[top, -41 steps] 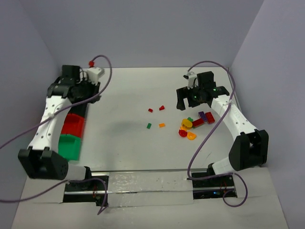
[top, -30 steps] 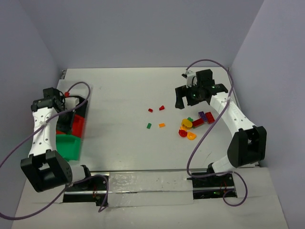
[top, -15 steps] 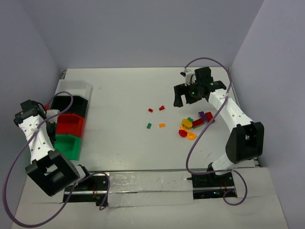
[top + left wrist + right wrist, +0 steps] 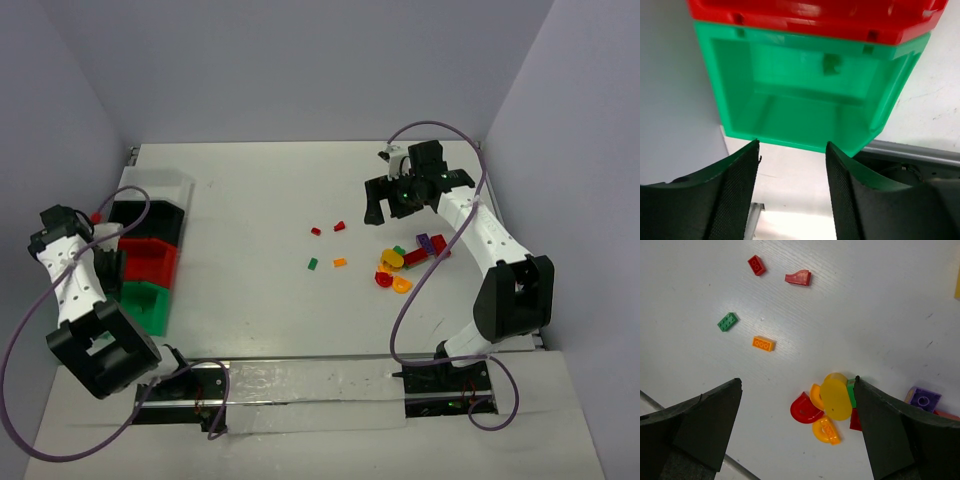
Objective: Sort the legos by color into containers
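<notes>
Loose legos lie right of centre: a red brick (image 4: 756, 265), a red slope (image 4: 798, 277), a green brick (image 4: 727, 321) and an orange brick (image 4: 763, 343). Closer to my right arm is a cluster with a yellow round piece (image 4: 836, 397), a red half-round (image 4: 806, 408) and a purple brick (image 4: 923, 399). My right gripper (image 4: 797, 379) hangs open above that cluster (image 4: 395, 272), holding nothing. My left gripper (image 4: 792, 145) is open and empty at the near edge of the green container (image 4: 790, 115). A small green lego (image 4: 831, 64) lies inside it.
The containers stand in a row at the left: white (image 4: 160, 185), black (image 4: 145, 218), red (image 4: 148, 262), green (image 4: 140, 305). Purple cables loop off both arms. The enclosure walls stand close on the left and right. A metal rail (image 4: 310, 385) runs along the near edge.
My left arm has swung back from the far end of the container row to the near left, over the red and green containers. My right gripper has shifted slightly left.
</notes>
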Controlling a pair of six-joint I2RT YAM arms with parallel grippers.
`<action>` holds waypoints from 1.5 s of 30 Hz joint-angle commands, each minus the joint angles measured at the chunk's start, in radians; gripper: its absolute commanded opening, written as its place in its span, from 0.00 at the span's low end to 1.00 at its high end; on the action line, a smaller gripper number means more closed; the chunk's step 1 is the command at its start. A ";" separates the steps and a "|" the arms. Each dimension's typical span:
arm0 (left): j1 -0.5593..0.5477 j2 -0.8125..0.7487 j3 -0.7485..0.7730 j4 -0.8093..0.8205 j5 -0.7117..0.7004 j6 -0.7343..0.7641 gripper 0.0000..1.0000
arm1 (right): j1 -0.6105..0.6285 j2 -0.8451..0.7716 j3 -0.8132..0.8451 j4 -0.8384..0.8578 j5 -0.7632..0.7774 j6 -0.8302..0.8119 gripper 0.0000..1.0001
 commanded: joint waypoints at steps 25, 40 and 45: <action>-1.348 0.607 0.552 0.385 0.089 -0.698 0.51 | -0.199 0.001 0.000 -0.065 0.124 0.065 1.00; -1.406 0.865 0.638 0.367 -0.003 -0.795 0.53 | -0.235 -0.015 -0.002 -0.057 0.105 0.068 1.00; -1.406 0.882 0.628 0.372 -0.042 -0.801 0.54 | -0.235 -0.017 -0.009 -0.055 0.104 0.062 1.00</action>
